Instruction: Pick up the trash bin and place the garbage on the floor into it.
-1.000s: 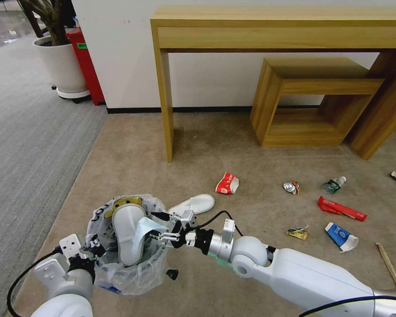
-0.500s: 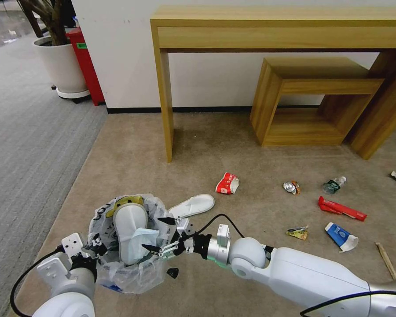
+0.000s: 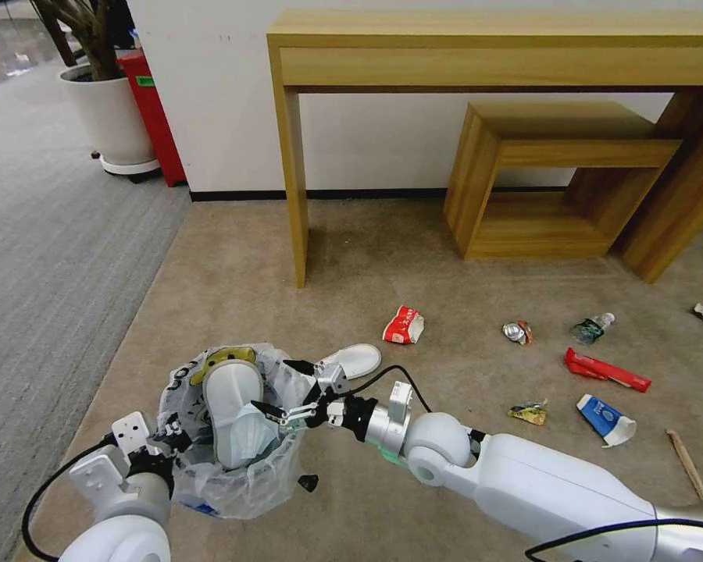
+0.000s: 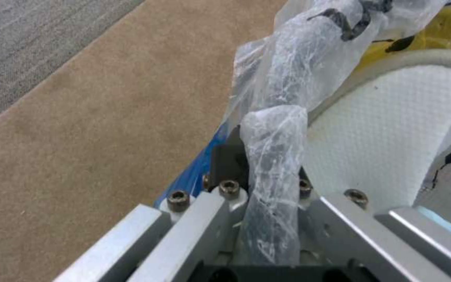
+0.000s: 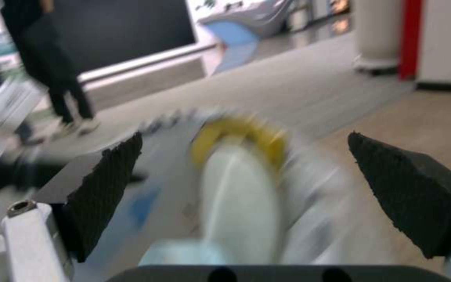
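Far left, low in the head view: left arm bent up from the near edge, left end effector (image 3: 158,445) clamped on the bagged rim of the trash bin (image 3: 226,478), crinkled film pinched between its metal fingers (image 4: 225,164) in the left wrist view.

Trash bin: small, round, lined with a translucent white bag printed with dark letters, standing on the floor (image 3: 234,273), a beige short-pile carpet, near the seam with the grey ribbed carpet (image 3: 47,250). Inside: a white slipper (image 3: 230,406) standing on end, textured fabric sole facing out, a yellow piece (image 3: 225,356) behind it, a pale blue face mask (image 3: 250,437) draped against it.

Just right of the rim: right arm stretched across low and nearly level, white shell, black cable looped over the wrist, right end effector (image 3: 283,389) spread wide over the bin's edge, gripping nothing; dark ribbed pads (image 5: 105,188) far apart in the right wrist view.

Further right, loose on the floor: a second white slipper (image 3: 355,359) just beyond the wrist, a red crumpled carton (image 3: 403,325), a crushed can (image 3: 517,332), a green-labelled bottle (image 3: 591,327), a flattened red wrapper (image 3: 606,370), a white-blue packet (image 3: 605,418), a wooden stick (image 3: 689,465).

Behind: wooden console (image 3: 492,47), smaller wooden stool (image 3: 554,179) beneath it.
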`<state>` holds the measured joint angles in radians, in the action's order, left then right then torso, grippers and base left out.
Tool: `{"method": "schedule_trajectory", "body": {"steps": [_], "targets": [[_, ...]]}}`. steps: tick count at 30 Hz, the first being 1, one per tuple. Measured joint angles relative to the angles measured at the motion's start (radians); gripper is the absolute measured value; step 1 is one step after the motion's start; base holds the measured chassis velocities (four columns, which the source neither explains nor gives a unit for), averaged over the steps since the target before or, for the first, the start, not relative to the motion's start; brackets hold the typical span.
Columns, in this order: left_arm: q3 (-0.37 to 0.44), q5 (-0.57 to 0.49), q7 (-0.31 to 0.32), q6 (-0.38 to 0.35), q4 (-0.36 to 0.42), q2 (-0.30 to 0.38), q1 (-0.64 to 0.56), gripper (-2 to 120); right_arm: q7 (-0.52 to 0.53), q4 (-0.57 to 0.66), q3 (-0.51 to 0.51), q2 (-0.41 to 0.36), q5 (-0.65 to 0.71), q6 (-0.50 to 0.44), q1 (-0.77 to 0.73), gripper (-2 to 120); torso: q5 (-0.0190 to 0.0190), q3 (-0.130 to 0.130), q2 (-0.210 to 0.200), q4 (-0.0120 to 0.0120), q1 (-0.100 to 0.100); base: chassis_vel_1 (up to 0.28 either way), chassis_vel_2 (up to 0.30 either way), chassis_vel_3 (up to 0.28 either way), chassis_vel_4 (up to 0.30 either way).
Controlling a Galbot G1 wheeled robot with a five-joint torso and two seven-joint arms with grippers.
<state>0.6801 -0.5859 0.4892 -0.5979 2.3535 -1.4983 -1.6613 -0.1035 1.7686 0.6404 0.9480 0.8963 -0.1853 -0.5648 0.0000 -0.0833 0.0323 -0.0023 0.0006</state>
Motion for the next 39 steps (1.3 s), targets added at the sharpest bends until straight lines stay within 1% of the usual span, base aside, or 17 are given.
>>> {"method": "schedule_trajectory", "body": {"steps": [1, 4, 5, 8, 9, 12, 13, 14, 15, 16, 17, 20, 21, 24, 29, 32, 39], "targets": [[0.0, 0.0, 0.0, 0.0, 0.0, 0.0, 0.0, 1, 0.0, 0.0, 0.0, 0.0, 0.0, 0.0, 0.0, 100, 0.0, 0.0, 0.0, 0.0, 0.0, 0.0, 0.0, 0.0, 0.0], [0.005, -0.01, 0.002, -0.002, -0.001, 0.008, -0.003, 1, 0.055, 0.022, -0.1, -0.001, 0.025, 0.02, -0.016, 100, 0.0, 0.0, 0.0, 0.0, 0.0, 0.0, 0.0, 0.0, 0.0], [0.005, -0.01, 0.002, -0.002, -0.001, 0.008, -0.003, 1, 0.055, 0.022, -0.1, -0.001, 0.025, 0.02, -0.016, 100, 0.0, 0.0, 0.0, 0.0, 0.0, 0.0, 0.0, 0.0, 0.0], [0.015, -0.027, 0.005, -0.012, -0.001, 0.02, -0.005, 1, 0.109, 0.047, -0.23, -0.029, 0.039, 0.051, -0.046, 100, 0.0002, 0.0, 0.0, 0.0001, 0.0, 0.0, 0.0, 0.0, 0.0], [0.015, -0.027, 0.005, -0.012, -0.001, 0.02, -0.005, 1, 0.109, 0.047, -0.23, -0.029, 0.039, 0.051, -0.046, 100, 0.0002, 0.0, 0.0, 0.0001, 0.0, 0.0, 0.0, 0.0, 0.0], [0.024, -0.038, 0.008, -0.017, -0.001, 0.031, -0.007, 1, 0.162, 0.077, -0.378, -0.066, 0.042, 0.088, -0.109, 100, 0.0003, 0.0, 0.0, -0.0002, 0.0, 0.0, 0.0, 0.0, 0.0], [0.024, -0.038, 0.008, -0.017, -0.001, 0.031, -0.007, 1, 0.162, 0.077, -0.378, -0.066, 0.042, 0.088, -0.109, 100, 0.0003, 0.0, 0.0, -0.0002, 0.0, 0.0, 0.0, 0.0, 0.0], [0.028, -0.039, 0.008, -0.017, -0.001, 0.035, -0.008, 1, 0.182, 0.089, -0.43, -0.082, 0.038, 0.099, -0.139, 100, 0.0002, 0.0, 0.0, -0.0001, 0.0, 0.0, 0.0, 0.0, 0.0], [0.029, -0.039, 0.008, -0.017, -0.001, 0.036, -0.009, 1, 0.187, 0.091, -0.44, -0.086, 0.036, 0.099, -0.145, 100, 0.0001, 0.0, 0.0, -0.0001, 0.0, 0.0, 0.0, 0.0, 0.0], [0.034, -0.041, 0.008, -0.017, -0.001, 0.041, -0.011, 1, 0.215, 0.101, -0.488, -0.103, 0.022, 0.099, -0.185, 100, 0.0002, 0.0, 0.0, -0.0001, 0.0, 0.0, 0.0, 0.0, 0.0], [0.034, -0.041, 0.008, -0.017, -0.001, 0.041, -0.011, 1, 0.215, 0.101, -0.488, -0.103, 0.022, 0.099, -0.185, 100, 0.0002, 0.0, 0.0, -0.0001, 0.0, 0.0, 0.0, 0.0, 0.0], [0.041, -0.045, 0.008, -0.017, 0.0, 0.051, -0.012, 1, 0.265, 0.112, -0.589, -0.134, -0.009, 0.074, -0.283, 100, 0.0003, 0.0, 0.0, -0.0002, 0.0, 0.0, 0.0, 0.0, 0.0], [0.041, -0.045, 0.008, -0.017, 0.0, 0.051, -0.012, 1, 0.265, 0.112, -0.589, -0.134, -0.009, 0.074, -0.283, 100, 0.0003, 0.0, 0.0, -0.0002, 0.0, 0.0, 0.0, 0.0, 0.0], [0.043, -0.048, 0.008, -0.017, 0.0, 0.057, -0.012, 1, 0.285, 0.112, -0.665, -0.148, -0.043, 0.056, -0.343, 100, 0.0001, 0.0, 0.0, -0.0002, 0.0, 0.0, 0.0, 0.0, 0.0], [0.043, -0.049, 0.008, -0.017, 0.0, 0.062, -0.011, 1, 0.319, 0.112, -0.739, -0.152, -0.069, 0.061, -0.394, 100, 0.0, 0.0, 0.0, 0.0, 0.0, 0.0, 0.0, 0.0, 0.0], [0.043, -0.05, 0.008, -0.017, -0.003, 0.063, -0.01, 1, 0.358, 0.115, -0.811, -0.153, -0.073, 0.114, -0.441, 100, 0.0002, 0.0, 0.0, -0.0001, 0.0, 0.0, 0.0, 0.0, 0.0], [0.041, -0.045, 0.007, -0.012, -0.007, 0.063, -0.014, 1, 0.352, 0.11, -0.842, -0.145, -0.085, 0.122, -0.464, 100, 0.0001, 0.0, 0.0, 0.0, 0.0, 0.0, 0.0, 0.0, 0.0]]}}
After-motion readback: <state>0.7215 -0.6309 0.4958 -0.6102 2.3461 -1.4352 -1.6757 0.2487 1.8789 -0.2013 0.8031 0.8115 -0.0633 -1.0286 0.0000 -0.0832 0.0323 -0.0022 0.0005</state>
